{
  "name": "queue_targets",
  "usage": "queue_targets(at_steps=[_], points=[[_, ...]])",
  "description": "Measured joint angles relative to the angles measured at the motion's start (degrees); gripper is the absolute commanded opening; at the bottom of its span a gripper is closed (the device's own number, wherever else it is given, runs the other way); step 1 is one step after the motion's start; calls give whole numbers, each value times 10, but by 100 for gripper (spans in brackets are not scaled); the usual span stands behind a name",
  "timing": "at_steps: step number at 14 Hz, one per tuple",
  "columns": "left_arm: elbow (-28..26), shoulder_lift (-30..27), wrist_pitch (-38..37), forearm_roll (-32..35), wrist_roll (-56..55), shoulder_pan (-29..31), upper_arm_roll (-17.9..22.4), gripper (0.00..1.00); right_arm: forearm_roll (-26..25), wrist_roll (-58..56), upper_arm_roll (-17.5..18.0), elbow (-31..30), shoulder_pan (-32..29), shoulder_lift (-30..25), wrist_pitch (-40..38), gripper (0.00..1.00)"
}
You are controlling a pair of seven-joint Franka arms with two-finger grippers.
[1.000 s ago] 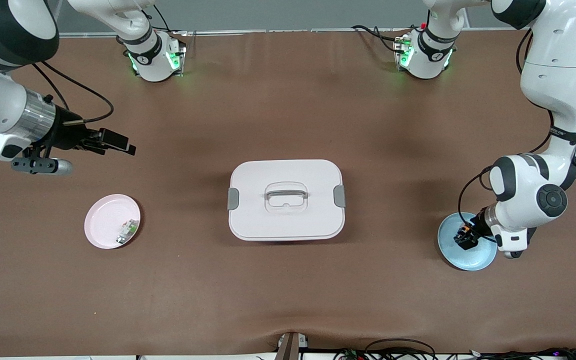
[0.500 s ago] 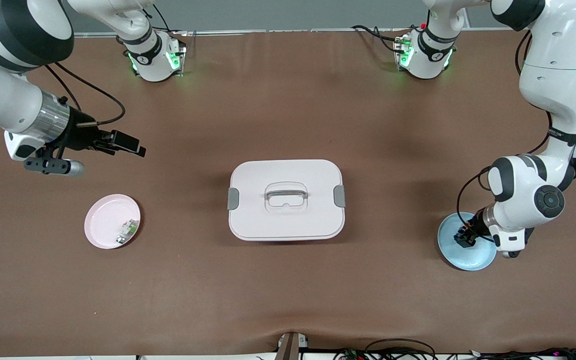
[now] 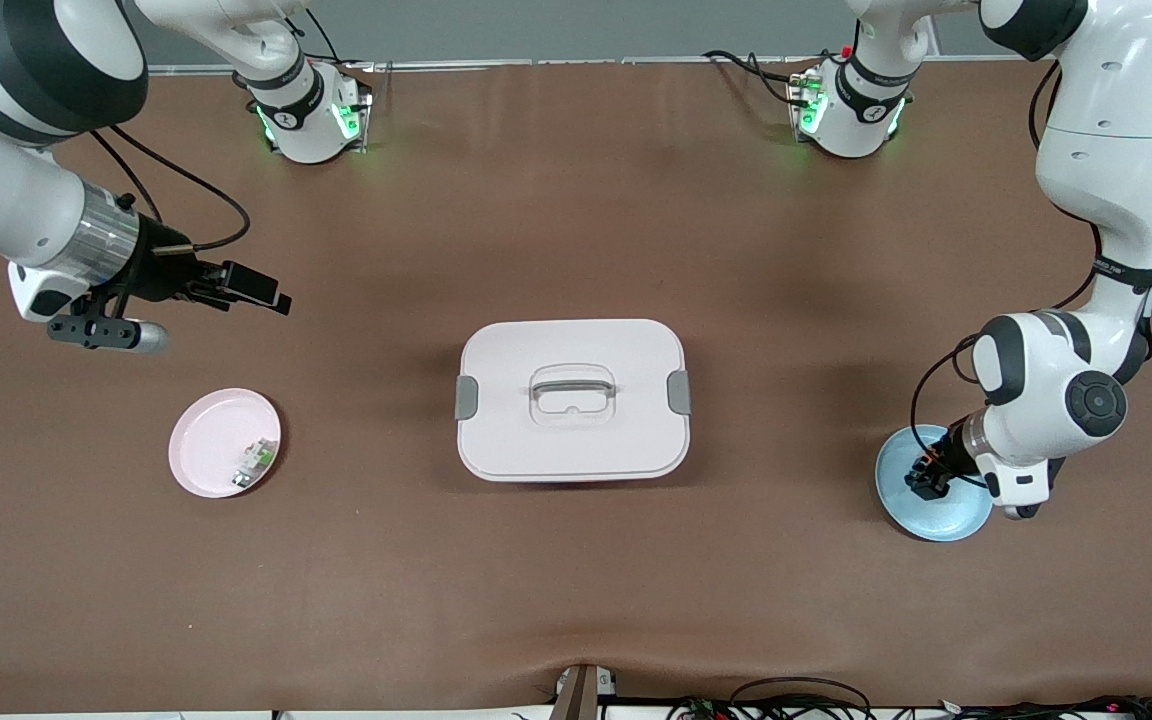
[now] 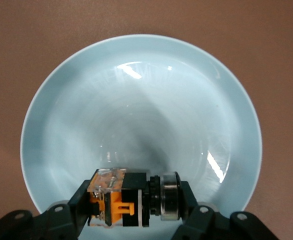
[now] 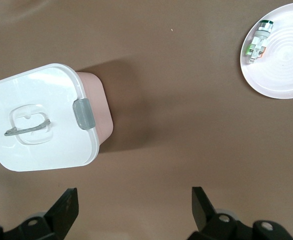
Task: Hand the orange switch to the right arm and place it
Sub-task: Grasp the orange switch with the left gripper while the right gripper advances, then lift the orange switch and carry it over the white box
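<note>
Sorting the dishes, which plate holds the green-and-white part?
The pink plate toward the right arm's end; the green-and-white part lies on it. The blue plate has the orange switch.

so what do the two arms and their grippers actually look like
Both arms are glossy white jointed shells with black joint rings and round black caps. The right arm has a silver wrist band and a thin black cable looping along it to a black two-finger gripper. The left arm looks the same, its left gripper black too. Both bases glow green.
</note>
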Motion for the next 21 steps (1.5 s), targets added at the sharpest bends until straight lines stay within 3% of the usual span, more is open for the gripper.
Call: queue_targets(at_steps=[4, 8, 14, 17, 21], points=[[14, -5, -8, 0, 0, 0, 0, 0, 0, 0, 0, 0, 0, 0, 0, 100], [40, -32, -81, -6, -29, 0, -25, 0, 0, 0, 0, 0, 0, 0, 0, 100], [63, -66, -150, -7, -158, -2, -104, 0, 0, 1, 0, 0, 0, 0, 2, 100], [115, -73, -228, -12, -222, -2, -157, 0, 7, 1, 0, 0, 0, 0, 5, 100], [167, -79, -290, -64, -310, -5, -202, 0, 53, 1, 0, 0, 0, 0, 7, 100]])
